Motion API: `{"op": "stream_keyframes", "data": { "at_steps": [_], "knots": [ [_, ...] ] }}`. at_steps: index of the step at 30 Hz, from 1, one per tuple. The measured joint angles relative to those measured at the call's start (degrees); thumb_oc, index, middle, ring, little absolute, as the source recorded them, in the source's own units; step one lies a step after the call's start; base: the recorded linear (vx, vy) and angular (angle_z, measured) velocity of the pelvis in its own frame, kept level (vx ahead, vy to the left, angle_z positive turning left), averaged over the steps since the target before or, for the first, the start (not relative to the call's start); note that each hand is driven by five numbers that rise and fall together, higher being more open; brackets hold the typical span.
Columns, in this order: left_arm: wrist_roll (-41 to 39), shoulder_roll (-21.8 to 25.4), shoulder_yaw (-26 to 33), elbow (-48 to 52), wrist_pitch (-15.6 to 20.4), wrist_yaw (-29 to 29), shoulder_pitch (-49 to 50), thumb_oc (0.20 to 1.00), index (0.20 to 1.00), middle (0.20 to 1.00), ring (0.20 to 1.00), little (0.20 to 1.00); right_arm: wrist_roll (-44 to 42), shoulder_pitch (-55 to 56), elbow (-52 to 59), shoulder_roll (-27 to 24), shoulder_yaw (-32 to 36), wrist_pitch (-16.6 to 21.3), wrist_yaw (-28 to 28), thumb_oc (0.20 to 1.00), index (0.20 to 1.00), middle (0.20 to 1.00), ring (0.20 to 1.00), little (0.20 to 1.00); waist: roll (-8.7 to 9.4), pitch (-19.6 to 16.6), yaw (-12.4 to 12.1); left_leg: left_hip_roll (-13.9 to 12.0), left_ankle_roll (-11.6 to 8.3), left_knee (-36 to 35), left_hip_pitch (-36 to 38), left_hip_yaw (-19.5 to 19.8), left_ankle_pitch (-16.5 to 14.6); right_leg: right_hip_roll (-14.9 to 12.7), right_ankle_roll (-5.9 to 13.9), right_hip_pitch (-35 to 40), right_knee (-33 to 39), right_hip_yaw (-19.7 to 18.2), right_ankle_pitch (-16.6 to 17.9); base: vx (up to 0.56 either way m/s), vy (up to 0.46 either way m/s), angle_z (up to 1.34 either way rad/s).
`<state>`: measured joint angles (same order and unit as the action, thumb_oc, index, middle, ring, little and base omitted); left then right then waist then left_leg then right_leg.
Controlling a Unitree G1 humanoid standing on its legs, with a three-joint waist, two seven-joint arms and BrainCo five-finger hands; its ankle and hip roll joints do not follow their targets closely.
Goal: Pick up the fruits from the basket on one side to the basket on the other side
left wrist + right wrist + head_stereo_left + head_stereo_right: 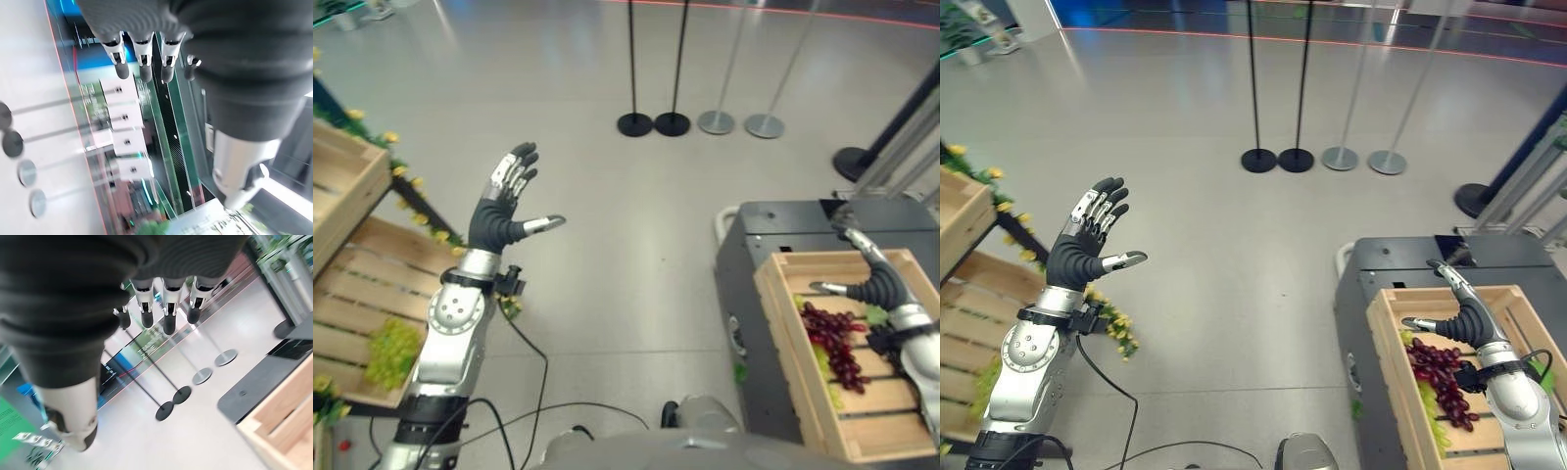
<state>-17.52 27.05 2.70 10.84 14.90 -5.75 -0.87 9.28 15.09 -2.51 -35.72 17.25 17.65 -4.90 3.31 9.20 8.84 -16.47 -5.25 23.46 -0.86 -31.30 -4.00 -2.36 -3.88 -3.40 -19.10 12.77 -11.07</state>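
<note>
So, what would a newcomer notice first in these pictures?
Probably the left hand, raised with spread fingers over the grey floor. Next, the dark red grapes in the wooden crate at the robot's right, with the open right hand above them.

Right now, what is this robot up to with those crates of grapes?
It is moving fruit between two wooden crates, but at this moment it holds nothing. Its right hand hovers open above the right crate, where dark red grapes lie with some green grapes. Its left hand is raised, open and empty, over the floor. Another green bunch lies in the left crate.
</note>
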Motion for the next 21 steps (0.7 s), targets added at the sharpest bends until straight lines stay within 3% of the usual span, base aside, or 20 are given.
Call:
{"op": "stream_keyframes", "data": {
  "at_steps": [1,2,3,4,6,7,9,10,12,14,15,16,17,19,21],
  "knots": [
    [0.0,-0.1,-0.2,-0.1,0.0,0.0,-0.1,1.0,1.0,1.0,1.0,1.0,-0.1,0.1,0.0,-0.4,0.1,0.2,0.1,1.0,1.0,1.0,1.0,1.0,0.11,0.0,1.1,-0.7,-1.34,1.2,0.6,0.5,0.7,1.1,0.03,0.2,0.3,0.0,-0.4,-0.12,-0.111,-0.86],
    [0.0,0.2,-0.3,-0.1,0.1,0.5,-0.5,1.0,1.0,1.0,1.0,1.0,-0.8,-0.3,-0.4,-0.9,0.0,0.5,0.1,1.0,1.0,1.0,1.0,1.0,0.8,0.9,-0.3,-2.2,-0.99,7.5,-1.4,5.8,1.3,2.1,-1.55,0.1,-0.4,-3.2,-0.1,-0.05,0.009,-0.95],
    [0.0,0.1,-0.5,-0.2,0.1,0.6,-0.4,1.0,1.0,1.0,1.0,1.0,-1.0,-0.5,-0.4,-1.1,0.0,0.5,0.1,1.0,1.0,1.0,1.0,1.0,1.03,1.2,-0.9,-2.3,-0.74,9.9,-2.3,8.3,1.4,2.3,-2.12,0.3,-0.5,-4.0,0.2,0.0,0.047,-1.02],
    [0.0,-0.1,-1.5,-0.2,0.1,0.9,-0.4,1.0,1.0,1.0,1.0,1.0,-1.2,-0.8,-0.2,-1.3,-0.1,0.5,0.2,1.0,1.0,1.0,1.0,1.0,1.76,2.0,-0.3,1.6,-2.28,12.2,-5.8,15.8,-0.3,2.9,-2.31,0.3,0.0,-6.0,0.6,0.05,0.062,-0.78],
    [0.0,-1.5,-1.7,-0.4,0.1,1.1,0.0,1.0,1.0,1.0,1.0,1.0,-1.6,-1.2,-0.3,-2.3,-1.0,0.7,0.0,1.0,1.0,1.0,1.0,1.0,1.32,2.4,-1.5,8.3,-1.52,6.9,-6.5,23.8,-2.3,3.9,-1.95,-0.3,1.7,-11.2,2.0,0.1,0.082,-1.01],
    [0.1,-1.7,-1.6,-0.4,0.2,1.3,0.1,1.0,1.0,1.0,1.0,1.0,-1.6,-1.3,-0.4,-2.3,-1.1,0.7,0.0,1.0,1.0,1.0,1.0,1.0,0.55,2.5,-2.0,9.6,-0.66,3.9,-6.7,25.1,-2.5,4.6,-1.87,-0.2,2.6,-12.1,2.8,0.19,0.186,-1.16],
    [0.5,-1.6,-1.4,-0.9,0.3,1.6,-0.1,1.0,1.0,1.0,1.0,1.0,-1.6,-1.4,-0.4,-2.4,-1.4,0.7,-0.1,1.0,1.0,1.0,1.0,1.0,0.18,3.2,-1.6,9.7,0.05,-1.5,-8.7,26.5,-1.8,6.3,-2.36,-0.1,3.1,-13.5,3.8,0.15,0.144,-0.9],
    [1.0,-1.5,-1.5,-1.1,0.7,2.1,0.4,1.0,1.0,1.0,1.0,1.0,-2.0,-2.5,-0.9,-3.6,-2.8,0.9,-0.1,1.0,1.0,1.0,1.0,1.0,0.35,3.2,-3.6,14.0,-0.34,-7.6,-8.1,39.3,-1.7,6.9,-2.16,-1.1,2.9,-19.3,4.3,0.04,0.08,-1.41],
    [1.0,-1.7,-1.2,-1.8,0.8,3.1,0.9,1.0,1.0,1.0,1.0,1.0,-2.0,-6.0,-2.3,-5.6,-4.2,1.2,-0.4,1.0,1.0,1.0,1.0,1.0,-1.69,3.9,-4.6,16.2,0.16,-11.0,-9.2,46.4,-1.3,9.4,-1.06,-0.6,5.3,-26.2,6.5,0.05,0.123,-1.7],
    [1.0,-1.7,-1.3,-2.0,1.0,3.4,0.7,1.0,1.0,1.0,1.0,1.0,-2.0,-7.2,-2.6,-5.9,-4.7,1.3,-0.5,1.0,1.0,1.0,1.0,1.0,-2.29,4.3,-5.0,16.6,0.26,-11.5,-9.3,46.6,-1.2,9.7,-1.19,-0.8,5.4,-27.6,6.5,0.04,0.179,-1.06],
    [1.1,-1.8,-1.2,-2.0,1.4,3.6,0.7,1.0,1.0,1.0,1.0,1.0,-2.1,-7.1,-2.5,-5.8,-4.7,1.2,-0.9,1.0,1.0,1.0,1.0,1.0,-3.2,4.3,-3.2,16.5,1.12,-10.5,-9.7,45.4,-0.8,10.3,-0.37,-1.0,5.7,-28.7,6.2,0.09,0.225,-1.07],
    [1.1,-1.6,-1.2,-1.8,2.1,3.9,0.7,1.0,1.0,1.0,1.0,1.0,-2.5,-7.1,-2.4,-6.0,-5.1,1.3,-1.5,1.0,1.0,1.0,1.0,1.0,-4.18,3.8,-3.8,15.9,1.75,-11.1,-8.9,42.4,-1.0,10.6,0.55,-1.7,4.8,-29.9,5.5,0.15,0.231,-1.19],
    [1.3,-1.4,-1.2,-1.8,2.4,4.1,0.5,1.0,1.0,1.0,1.0,1.0,-3.0,-7.2,-2.4,-6.3,-5.4,1.3,-1.9,1.0,1.0,1.0,1.0,1.0,-4.02,3.9,-3.4,15.9,1.41,-11.2,-8.9,41.3,0.5,10.5,1.54,-2.8,3.5,-30.6,4.8,0.16,0.224,-1.18],
    [2.3,-1.1,-1.0,-1.9,2.7,4.7,0.3,1.0,1.0,1.0,1.0,1.0,-3.3,-7.6,-2.4,-6.2,-6.0,1.3,-2.4,1.0,1.0,1.0,1.0,1.0,-3.81,4.0,-3.0,16.4,2.78,-11.3,-8.5,38.8,2.4,9.4,2.96,-3.3,2.8,-31.9,4.0,0.11,0.193,-0.85],
    [3.3,-1.1,-1.1,-1.9,2.8,4.7,-0.2,1.0,1.0,1.0,1.0,1.0,-3.5,-6.7,-2.0,-5.6,-6.4,1.3,-2.9,1.0,1.0,1.0,1.0,1.0,-2.39,3.9,-0.9,18.6,4.46,-12.9,-6.2,35.7,2.7,5.8,5.71,-2.8,3.3,-32.7,3.4,0.06,0.286,-0.75]
  ]
}}
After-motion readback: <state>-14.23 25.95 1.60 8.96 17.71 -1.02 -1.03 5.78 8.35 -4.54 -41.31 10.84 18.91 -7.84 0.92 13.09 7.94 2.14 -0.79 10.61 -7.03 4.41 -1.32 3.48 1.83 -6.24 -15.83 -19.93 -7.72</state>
